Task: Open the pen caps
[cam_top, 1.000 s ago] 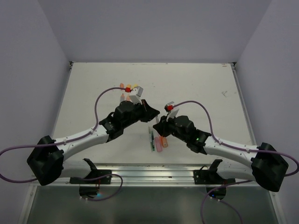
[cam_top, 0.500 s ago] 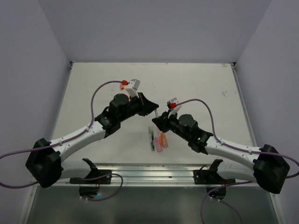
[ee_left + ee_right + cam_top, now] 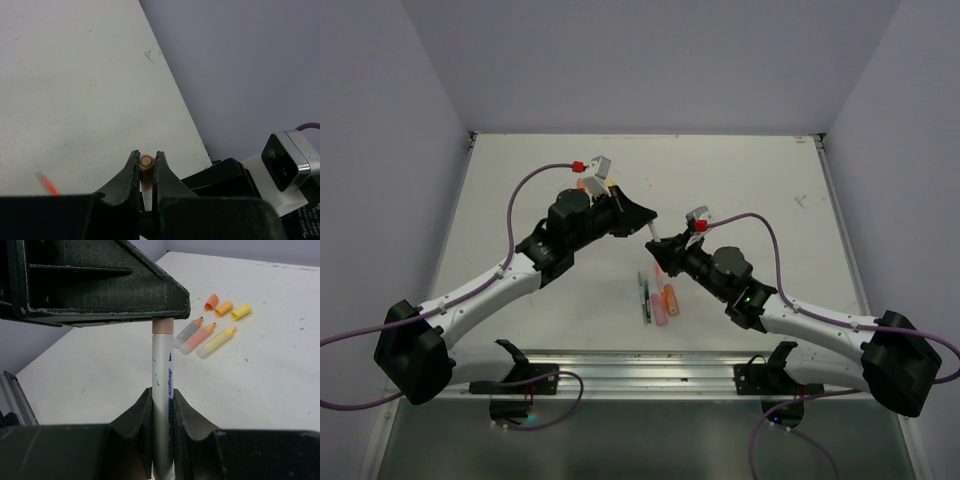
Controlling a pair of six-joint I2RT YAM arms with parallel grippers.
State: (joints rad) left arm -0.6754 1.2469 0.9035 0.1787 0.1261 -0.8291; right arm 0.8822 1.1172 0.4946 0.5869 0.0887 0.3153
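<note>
Now, pen cap (image 3: pixel 146 162) in left gripper (image 3: pixel 147 155).

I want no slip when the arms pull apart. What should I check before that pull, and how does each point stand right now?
1. Right gripper shut on the white pen: ok.
2. Left gripper shut on the cap alone: ok.
3. Cap seated on the pen, not yet off: ok.
4. Pen runs straight from one gripper to the other: ok.
5. Loose pens and caps on the table lie aside from the pull: ok.
6. Both grips firm enough not to slip: cannot tell.
</note>
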